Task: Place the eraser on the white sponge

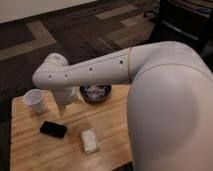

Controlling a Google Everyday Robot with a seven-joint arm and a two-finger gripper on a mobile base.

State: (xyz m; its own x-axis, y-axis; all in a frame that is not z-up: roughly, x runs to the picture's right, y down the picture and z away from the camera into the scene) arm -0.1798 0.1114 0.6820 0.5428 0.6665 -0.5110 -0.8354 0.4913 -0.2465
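Observation:
The eraser (53,129), a flat black block, lies on the wooden table (30,155) at the front left. The white sponge (89,140) lies flat to its right, a little nearer the front edge, with a gap between them. My gripper (65,104) hangs below the white wrist, above the table between the cup and the bowl. It is behind and above the eraser and holds nothing that I can see. The arm reaches in from the right.
A white cup (35,100) stands at the table's back left. A dark bowl (96,92) sits at the back middle. My arm's large white shoulder (170,110) hides the right side of the table. Dark patterned carpet surrounds the table.

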